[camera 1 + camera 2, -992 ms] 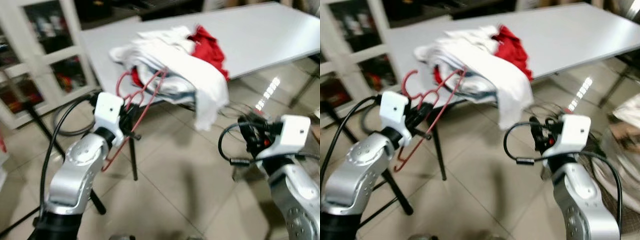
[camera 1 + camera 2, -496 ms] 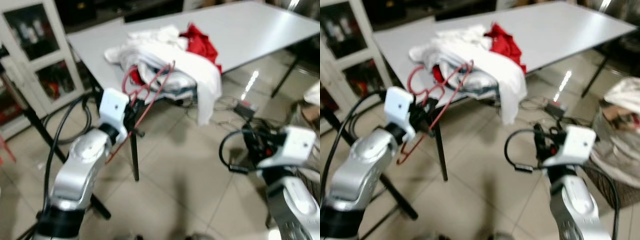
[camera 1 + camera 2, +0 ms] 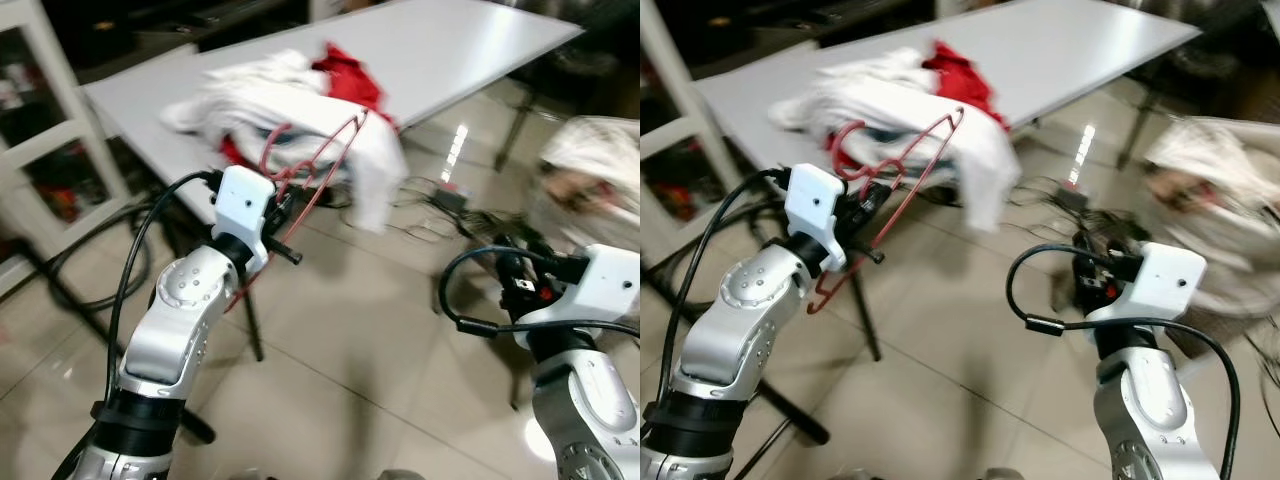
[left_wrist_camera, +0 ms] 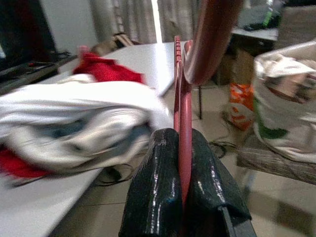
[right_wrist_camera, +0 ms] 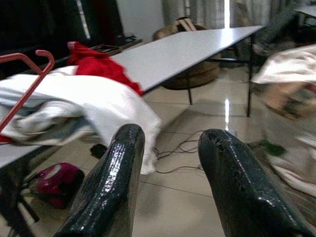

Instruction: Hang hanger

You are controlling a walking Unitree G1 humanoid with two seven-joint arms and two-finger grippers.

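Between the left claw's (image 4: pixel 183 197) pinched fingers, a red hanger (image 4: pixel 183 89); no legible writing.

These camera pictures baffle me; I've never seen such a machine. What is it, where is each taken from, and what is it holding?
It is a walking humanoid robot with two silver arms. Two pictures come from cameras in its head, looking down; the other two look along each wrist's black fingers. The left end effector is shut on a red hanger. The right end effector is open and holds nothing. Ahead stands a grey table bearing a heap of white and red clothes.
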